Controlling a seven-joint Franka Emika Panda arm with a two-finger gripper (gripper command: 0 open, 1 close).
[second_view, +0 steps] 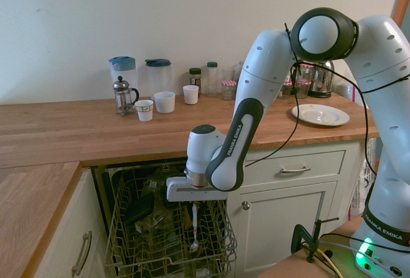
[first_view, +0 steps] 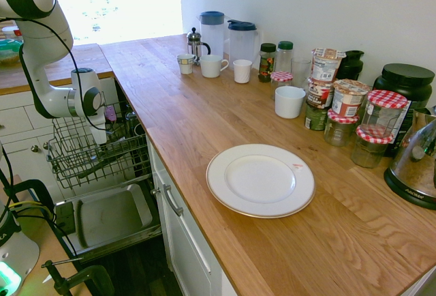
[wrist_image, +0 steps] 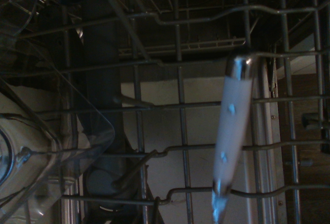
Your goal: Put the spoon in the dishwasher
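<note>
Second exterior view: my claw (second_view: 194,205) clamps the slim shiny spoon (second_view: 194,228) hanging upright, bowl down beneath it, inside the dishwasher (second_view: 168,239) wire rack.

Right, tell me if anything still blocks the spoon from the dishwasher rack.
Nothing visible does. The gripper is shut on the spoon, which hangs bowl-down, already inside the wire rack of the dishwasher. Directly beneath it the wrist view shows only rack wires; a clear plastic container sits off to one side.
</note>
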